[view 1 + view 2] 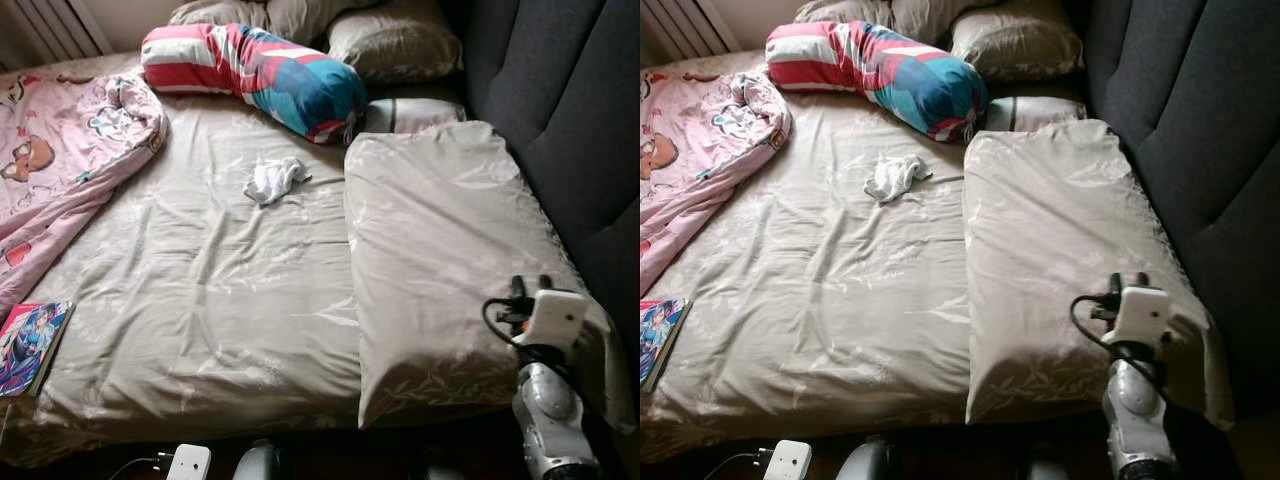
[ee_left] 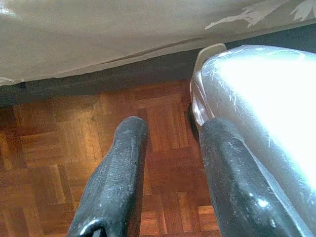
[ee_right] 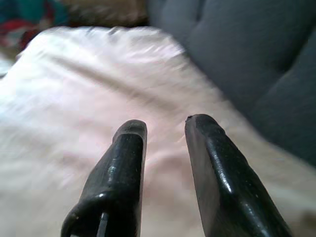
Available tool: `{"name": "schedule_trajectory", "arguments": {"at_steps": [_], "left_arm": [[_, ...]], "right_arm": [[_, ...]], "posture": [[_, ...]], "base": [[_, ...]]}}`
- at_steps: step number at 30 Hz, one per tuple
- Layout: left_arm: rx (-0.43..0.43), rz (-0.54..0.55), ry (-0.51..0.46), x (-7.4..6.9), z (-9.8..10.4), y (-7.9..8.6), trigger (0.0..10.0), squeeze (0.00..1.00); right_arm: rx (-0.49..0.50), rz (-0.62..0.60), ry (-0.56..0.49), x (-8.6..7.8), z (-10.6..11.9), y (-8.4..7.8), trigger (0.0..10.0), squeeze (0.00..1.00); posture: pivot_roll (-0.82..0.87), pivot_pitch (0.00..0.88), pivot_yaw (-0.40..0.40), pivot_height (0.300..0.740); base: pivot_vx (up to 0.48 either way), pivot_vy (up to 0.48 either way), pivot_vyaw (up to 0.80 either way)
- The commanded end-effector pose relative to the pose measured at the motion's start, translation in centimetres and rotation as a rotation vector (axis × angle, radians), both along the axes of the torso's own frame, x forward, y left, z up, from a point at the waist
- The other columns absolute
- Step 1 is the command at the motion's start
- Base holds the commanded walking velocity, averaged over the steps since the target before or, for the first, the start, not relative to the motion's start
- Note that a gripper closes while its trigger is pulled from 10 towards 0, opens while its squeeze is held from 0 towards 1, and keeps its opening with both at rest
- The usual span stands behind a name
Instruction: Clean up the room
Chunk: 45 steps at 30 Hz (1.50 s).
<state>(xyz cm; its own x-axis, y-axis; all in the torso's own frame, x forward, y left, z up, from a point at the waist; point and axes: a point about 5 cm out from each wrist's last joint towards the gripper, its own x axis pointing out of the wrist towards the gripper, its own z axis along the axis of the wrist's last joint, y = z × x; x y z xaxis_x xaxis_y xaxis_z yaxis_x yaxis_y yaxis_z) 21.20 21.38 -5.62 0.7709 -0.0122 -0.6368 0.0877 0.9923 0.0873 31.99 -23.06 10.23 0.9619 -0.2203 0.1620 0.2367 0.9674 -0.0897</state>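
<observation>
Robot stands at a long side of the bed [image 1: 200,330].

Nearest: left gripper [image 2: 168,143] hangs low beside the robot's glossy silver body shell [image 2: 266,98], over parquet floor [image 2: 59,163] of small reddish-brown wood blocks. Its two matte black, rounded fingers are parted, nothing between them. The hem of the beige cover overhangs a dark gap above the floor.

Right gripper [image 3: 165,126] is raised over the near right corner of the bed, above a large flat beige pillow [image 1: 440,260]. Fingers slightly apart, nothing held. Whether the tips touch the fabric: cannot tell. From the head views, the white wrist housing [image 1: 548,318] with a looped black cable sits over the pillow's near right part, the silver forearm below it.

Near left corner: a thin book [image 1: 30,345] with a colourful cartoon cover, lying flat at the bed's edge.

Bed surface: beige cover, smooth sheen, faint pale leaf print, heavily creased. The big pillow is in the same cloth, rectangular, along the right edge against a dark grey tufted upholstered panel [image 1: 570,110].

Middle, toward the far side: a small crumpled white cloth [image 1: 274,180], soft and bunched, alone on the cover, well apart from both grippers.

Left edge: a pink quilt [image 1: 60,160] with cartoon figures, rumpled.

Far side: a long cylindrical bolster [image 1: 260,70], striped red, white, blue and teal, lying slantwise. Behind it, beige pillows [image 1: 395,40], plump; a small striped cushion [image 1: 410,113] tucked under the bolster's right end.
</observation>
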Motion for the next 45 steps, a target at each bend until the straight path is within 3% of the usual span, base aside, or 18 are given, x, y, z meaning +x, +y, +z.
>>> {"name": "schedule_trajectory", "arguments": {"at_steps": [1, 7, 19, 27, 35, 40, 45], "left_arm": [[-0.002, 0.015, 0.048, -1.3, -0.8, 0.2, 10.0, 0.0], [0.001, 0.02, 0.047, -1.2, -0.7, 0.3, 10.0, 0.0], [0.004, 0.026, 0.052, -0.7, -0.6, 0.1, 10.0, 0.0], [0.008, 0.039, 0.056, -0.2, -0.4, 0.0, 10.0, 0.0], [0.001, 0.061, 0.072, 0.0, -0.6, -0.7, 10.0, 0.0], [-0.012, 0.077, 0.074, 0.2, -0.6, -1.2, 10.0, 0.0], [-0.017, 0.086, 0.079, 0.2, -0.7, -1.3, 10.0, 0.0]], "right_arm": [[-0.017, 0.025, 0.077, -0.6, -1.6, 0.4, 10.0, 0.0], [0.022, 0.125, 0.053, -0.7, -1.6, 1.6, 10.0, 0.0], [0.034, 0.162, 0.073, 0.1, -1.6, 2.4, 10.0, 0.0], [0.038, 0.153, 0.12, 0.3, -2.3, 2.3, 10.0, 0.0], [0.112, 0.082, 0.296, -1.1, -6.0, 1.2, 10.0, 0.0], [0.17, 0.031, 0.484, -3.8, -9.7, 0.4, 10.0, 0.0], [0.171, 0.007, 0.598, -5.8, -11.8, 0.0, 10.0, 0.0]], "posture": [[-0.08, 0.281, 0.081, 0.637], [-0.08, 0.269, 0.079, 0.67], [-0.08, 0.207, 0.071, 0.74], [-0.09, 0.147, 0.059, 0.74], [-0.11, 0.081, 0.033, 0.74], [-0.12, 0.045, 0.017, 0.74], [-0.12, 0.043, 0.01, 0.74]], "base": [[0.0, 0.0, 0.0], [0.0, 0.0, 0.0], [0.0, 0.0, 0.0], [0.0, 0.0, 0.0], [0.0, 0.0, 0.0], [0.0, 0.0, 0.0], [0.0, 0.0, 0.0]]}}
